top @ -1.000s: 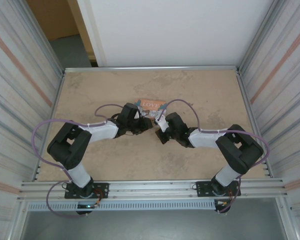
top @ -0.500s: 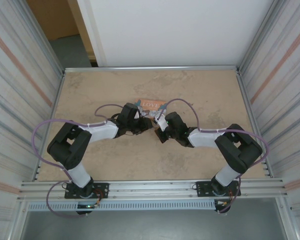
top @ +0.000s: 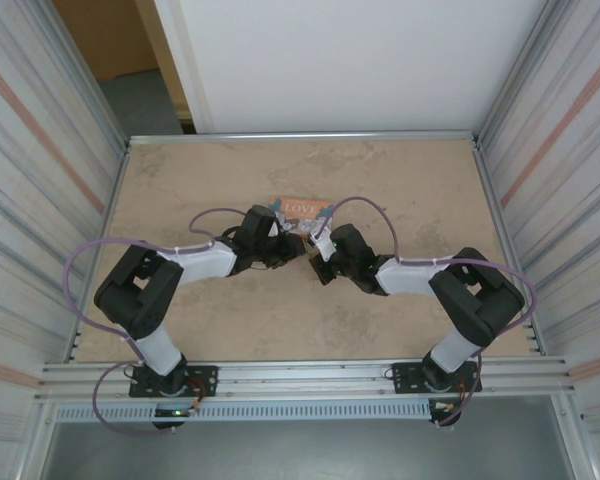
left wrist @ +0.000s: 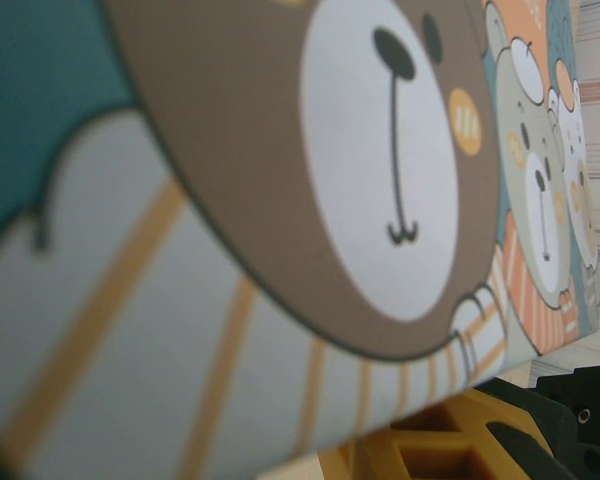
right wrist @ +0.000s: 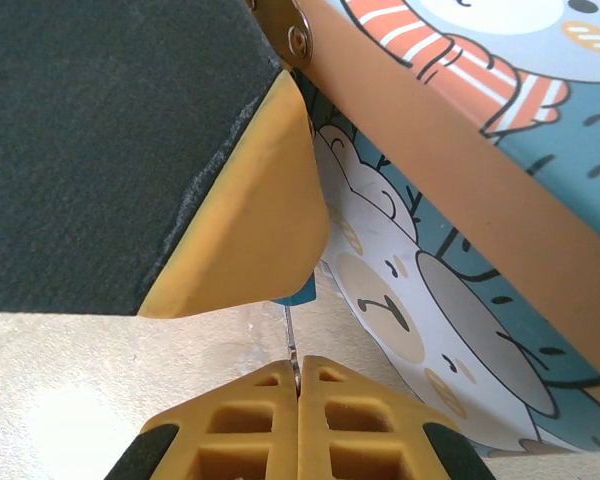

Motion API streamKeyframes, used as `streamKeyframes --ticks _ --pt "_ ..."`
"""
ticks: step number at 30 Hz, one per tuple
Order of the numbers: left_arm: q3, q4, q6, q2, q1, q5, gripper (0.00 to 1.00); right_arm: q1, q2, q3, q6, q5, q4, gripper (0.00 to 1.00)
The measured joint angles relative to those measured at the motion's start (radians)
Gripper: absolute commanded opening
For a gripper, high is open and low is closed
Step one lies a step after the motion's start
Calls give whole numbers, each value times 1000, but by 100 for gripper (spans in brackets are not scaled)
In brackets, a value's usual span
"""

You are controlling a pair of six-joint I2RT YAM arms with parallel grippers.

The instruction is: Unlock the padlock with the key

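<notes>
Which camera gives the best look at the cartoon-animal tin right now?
The right wrist view: the tin is sharp there, with its orange side band and printed animals. In the left wrist view the tin is a blurred close-up of a bear print. In the top external view it is a small orange LOVE edge, partly covered.

We see a mottled beige table between striped cloth-like walls, a white panel behind it, grey floor beyond, all evenly lit.
</notes>
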Motion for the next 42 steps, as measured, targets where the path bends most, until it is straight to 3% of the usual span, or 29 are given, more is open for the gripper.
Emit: streamKeyframes --ticks 17,42 --pt "5 7 -8 0 2 -10 13 -13 19 -36 27 -13 115 0" --pt "27 26 -15 0 9 9 13 -87 38 -69 46 -161 259 0"
